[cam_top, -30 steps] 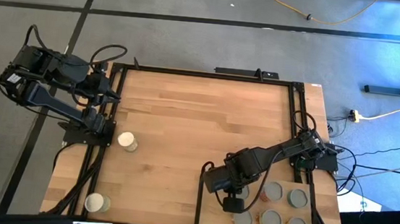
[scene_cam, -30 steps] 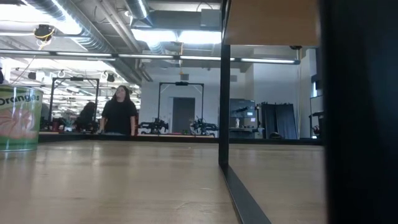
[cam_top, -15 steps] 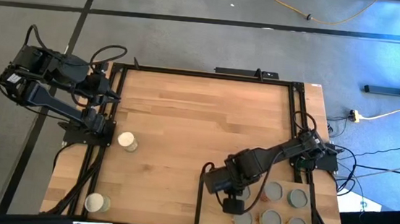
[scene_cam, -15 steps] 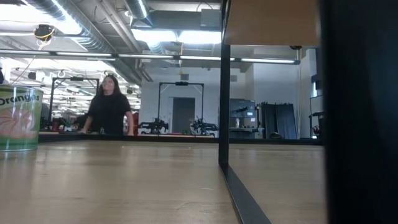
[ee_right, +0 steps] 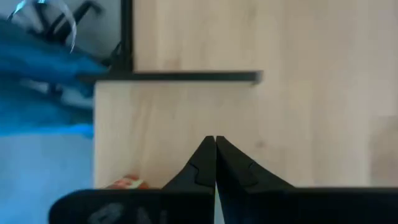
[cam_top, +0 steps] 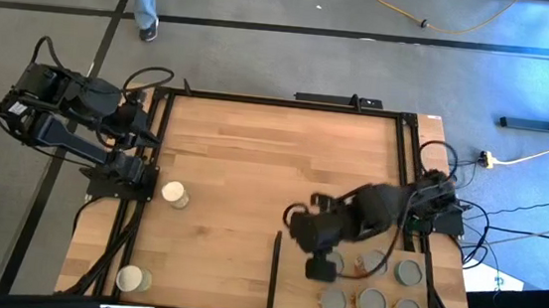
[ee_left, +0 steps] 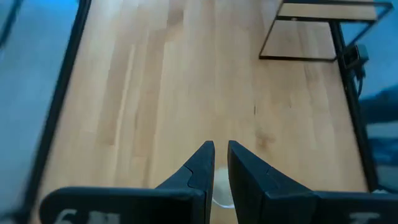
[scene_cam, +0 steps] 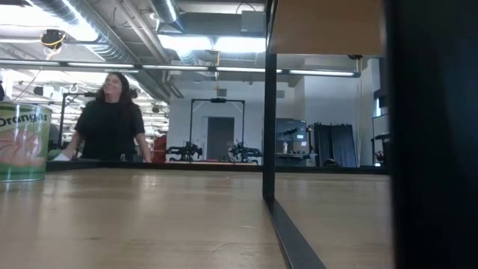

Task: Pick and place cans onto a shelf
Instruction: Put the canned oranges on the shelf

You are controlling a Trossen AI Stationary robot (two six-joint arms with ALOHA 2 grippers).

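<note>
This is a robotics lab or workshop hall. The low view looks across the wooden tabletop [scene_cam: 149,217] into a large open room with exposed ceiling ducts [scene_cam: 97,33], strip lights [scene_cam: 209,45] and black metal rigs [scene_cam: 216,127] standing along the far wall. A person [scene_cam: 110,119] in dark clothing walks there. From above, grey concrete floor [cam_top: 262,63] and loose cables [cam_top: 435,24] surround the table.

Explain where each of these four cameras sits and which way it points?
High view: overhead, straight down on the black-framed wooden tabletop, both dark arms, small round tins.
Low view: at tabletop height, level across to a person in black; no arm shows.
Left wrist view: on the left arm, past its fingers, a narrow gap between them.
Right wrist view: past shut fingers.
Shared: the cream-topped tin, also below the left fingers.
</note>
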